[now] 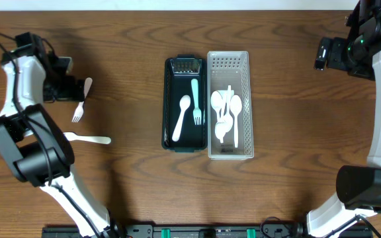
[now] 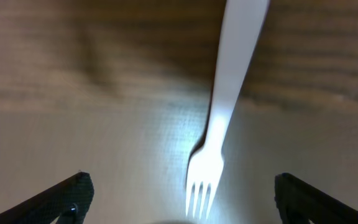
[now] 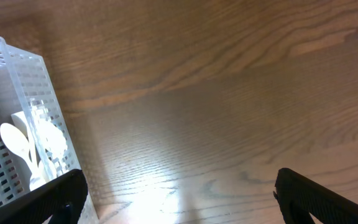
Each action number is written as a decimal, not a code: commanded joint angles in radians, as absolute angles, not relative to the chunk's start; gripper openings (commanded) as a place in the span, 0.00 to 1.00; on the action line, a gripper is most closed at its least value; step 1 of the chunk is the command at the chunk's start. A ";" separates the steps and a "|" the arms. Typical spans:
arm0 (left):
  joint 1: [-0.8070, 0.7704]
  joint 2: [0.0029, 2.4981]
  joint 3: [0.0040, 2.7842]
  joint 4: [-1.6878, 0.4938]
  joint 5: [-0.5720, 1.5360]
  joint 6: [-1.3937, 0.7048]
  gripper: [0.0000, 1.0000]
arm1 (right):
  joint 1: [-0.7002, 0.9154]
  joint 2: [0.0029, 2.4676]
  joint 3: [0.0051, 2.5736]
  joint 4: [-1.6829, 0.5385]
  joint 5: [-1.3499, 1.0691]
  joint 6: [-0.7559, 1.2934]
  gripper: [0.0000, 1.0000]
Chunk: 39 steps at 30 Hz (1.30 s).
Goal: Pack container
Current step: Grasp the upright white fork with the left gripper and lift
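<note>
Your left gripper (image 2: 180, 198) hangs wide open and empty over a white plastic fork (image 2: 227, 99) lying on the wooden table (image 1: 124, 53) at the left. Your right gripper (image 3: 179, 199) is spread just as wide, holding nothing, to the right of the containers. At the centre, the dark rectangular plastic tray (image 1: 167, 99) holds one white spoon (image 1: 182, 120) and one pale fork (image 1: 196, 99); against its right side, the white perforated plastic basket (image 1: 229, 63) holds a heap of white spoons (image 1: 227, 109).
</note>
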<state>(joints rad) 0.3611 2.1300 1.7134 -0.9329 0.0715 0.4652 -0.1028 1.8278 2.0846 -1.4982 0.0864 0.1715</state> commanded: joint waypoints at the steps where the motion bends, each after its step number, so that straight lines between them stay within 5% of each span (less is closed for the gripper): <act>1: 0.336 2.167 1.721 -0.888 0.083 0.505 0.98 | -0.112 1.828 2.081 -1.496 0.097 0.186 0.99; 18: 0.338 2.310 1.721 -0.876 0.044 0.530 0.97 | -0.112 1.828 2.081 -1.497 0.097 0.213 0.99; 22: 0.338 2.310 1.721 -0.905 0.041 0.530 0.86 | -0.112 1.828 2.081 -1.502 0.097 0.213 0.99; 28: 0.338 2.310 1.721 -0.919 0.041 0.530 0.52 | -0.112 1.828 2.081 -1.504 0.097 0.213 0.99; 39: 0.334 2.308 1.721 -0.936 0.041 0.519 0.27 | -0.112 1.828 2.081 -1.512 0.097 0.213 0.99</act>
